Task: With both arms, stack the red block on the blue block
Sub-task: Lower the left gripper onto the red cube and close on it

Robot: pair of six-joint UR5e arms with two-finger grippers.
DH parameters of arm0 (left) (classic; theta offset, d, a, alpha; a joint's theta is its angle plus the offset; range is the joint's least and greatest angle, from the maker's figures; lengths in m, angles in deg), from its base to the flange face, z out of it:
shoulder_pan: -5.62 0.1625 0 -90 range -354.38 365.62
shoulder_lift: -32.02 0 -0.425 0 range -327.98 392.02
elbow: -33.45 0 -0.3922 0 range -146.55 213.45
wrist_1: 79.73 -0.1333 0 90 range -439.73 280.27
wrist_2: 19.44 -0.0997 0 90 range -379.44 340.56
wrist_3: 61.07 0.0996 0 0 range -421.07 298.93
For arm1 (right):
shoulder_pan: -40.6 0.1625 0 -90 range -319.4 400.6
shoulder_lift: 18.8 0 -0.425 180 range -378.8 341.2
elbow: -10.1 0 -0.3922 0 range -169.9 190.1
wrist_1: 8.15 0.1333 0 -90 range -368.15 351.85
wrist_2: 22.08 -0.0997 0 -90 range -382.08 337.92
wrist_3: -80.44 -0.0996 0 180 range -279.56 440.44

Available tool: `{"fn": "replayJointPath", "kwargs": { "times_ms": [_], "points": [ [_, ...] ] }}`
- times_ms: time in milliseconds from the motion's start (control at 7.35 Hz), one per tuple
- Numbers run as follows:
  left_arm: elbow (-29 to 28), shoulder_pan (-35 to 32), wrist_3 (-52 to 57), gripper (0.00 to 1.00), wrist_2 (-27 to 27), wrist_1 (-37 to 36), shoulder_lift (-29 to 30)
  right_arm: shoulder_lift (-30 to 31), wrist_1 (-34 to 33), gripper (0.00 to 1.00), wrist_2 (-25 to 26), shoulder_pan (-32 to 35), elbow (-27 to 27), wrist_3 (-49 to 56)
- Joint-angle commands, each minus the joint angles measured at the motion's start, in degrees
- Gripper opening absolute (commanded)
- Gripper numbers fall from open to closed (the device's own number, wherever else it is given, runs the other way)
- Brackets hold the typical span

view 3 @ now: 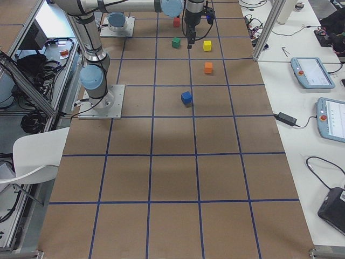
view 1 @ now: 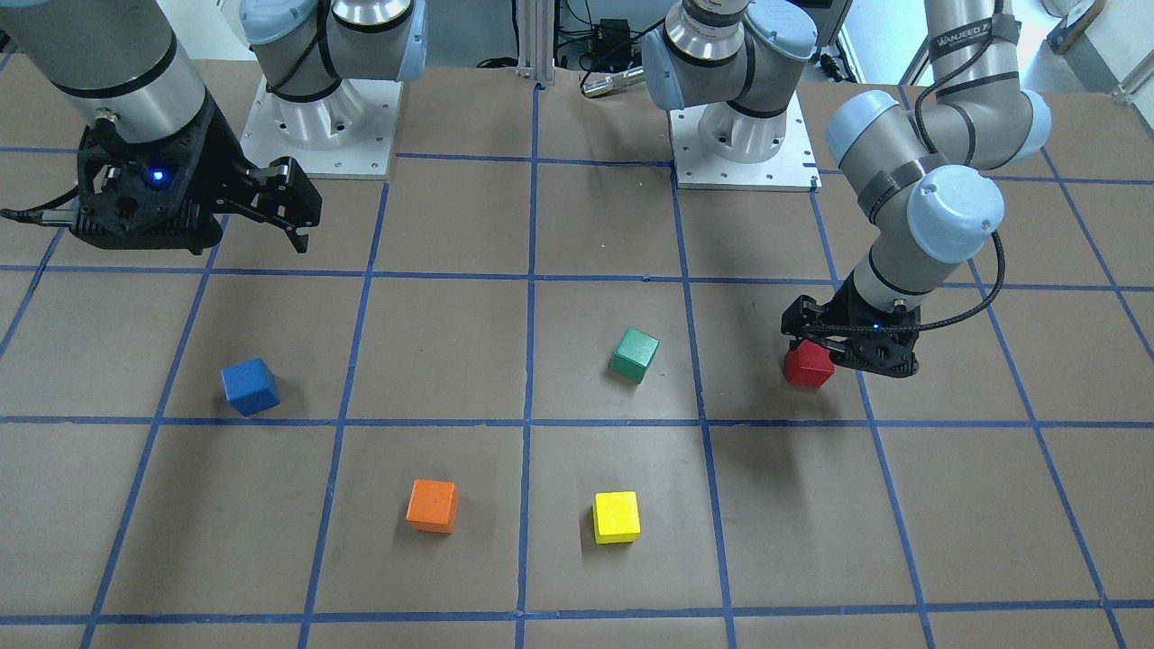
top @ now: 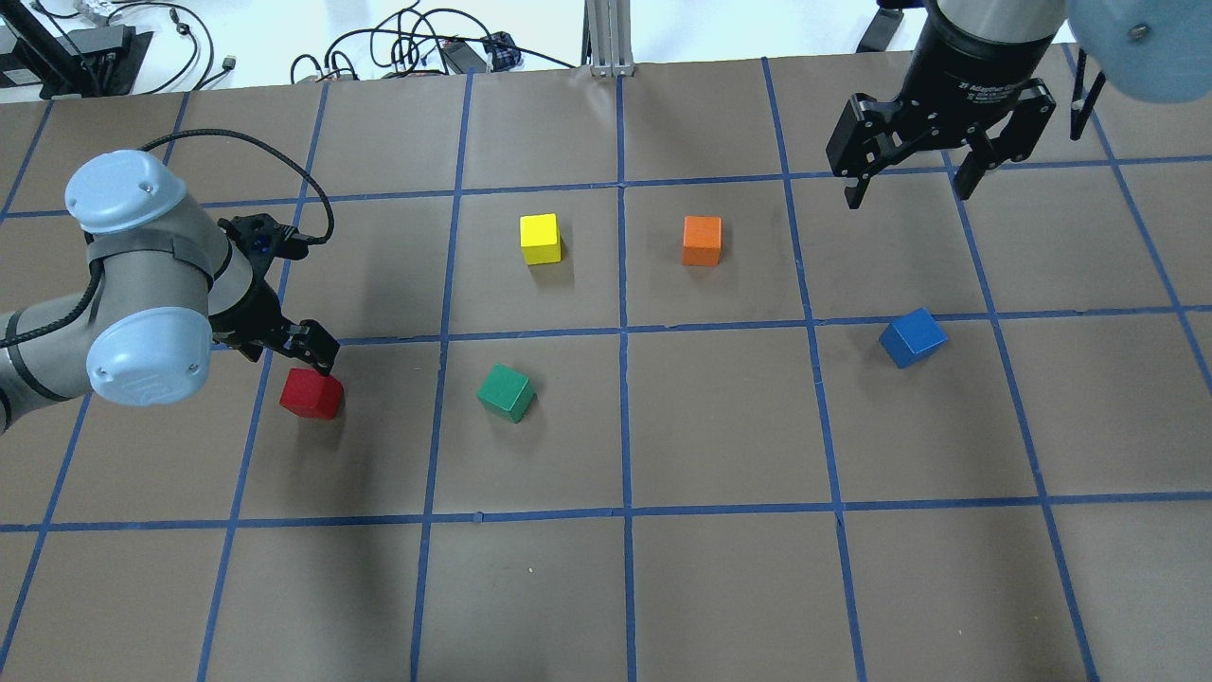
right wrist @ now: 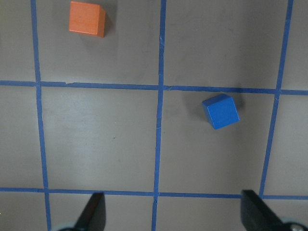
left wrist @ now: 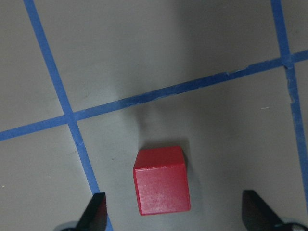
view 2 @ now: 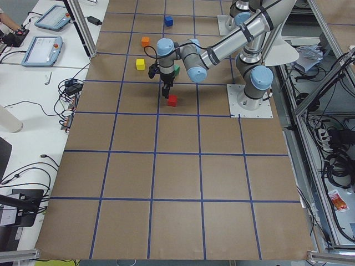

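The red block (top: 311, 393) lies on the table at my left side. My left gripper (top: 301, 358) hangs close over it, open and empty. In the left wrist view the red block (left wrist: 161, 180) lies between the two spread fingertips (left wrist: 96, 211), apart from both. The blue block (top: 912, 337) lies on the right side, turned askew to the grid. My right gripper (top: 909, 189) is open and empty, held high beyond the blue block. The right wrist view shows the blue block (right wrist: 221, 111) ahead of the gripper (right wrist: 173, 214).
A green block (top: 506, 392) lies right of the red one. A yellow block (top: 541, 239) and an orange block (top: 702, 241) lie further back at mid-table. The brown table (top: 720, 568) carries a blue tape grid.
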Motion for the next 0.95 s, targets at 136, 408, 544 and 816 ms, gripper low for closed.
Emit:
{"fn": "replayJointPath", "kwargs": {
  "times_ms": [136,408,544,816],
  "points": [
    [1.4,1.2,0.8,1.0,0.3,-2.3,3.9,0.0,0.0,1.0,0.0,0.0,0.0,0.0],
    [1.3,1.2,0.8,1.0,0.3,-3.8,5.3,0.0,0.0,1.0,0.0,0.0,0.0,0.0],
    [1.1,1.2,1.3,0.68,0.4,-4.1,5.4,0.0,0.1,1.0,0.0,0.0,0.0,0.0],
    [0.7,0.9,0.8,0.0,0.5,-4.0,5.3,0.0,0.0,1.0,0.0,0.0,0.0,0.0]
  ]
}}
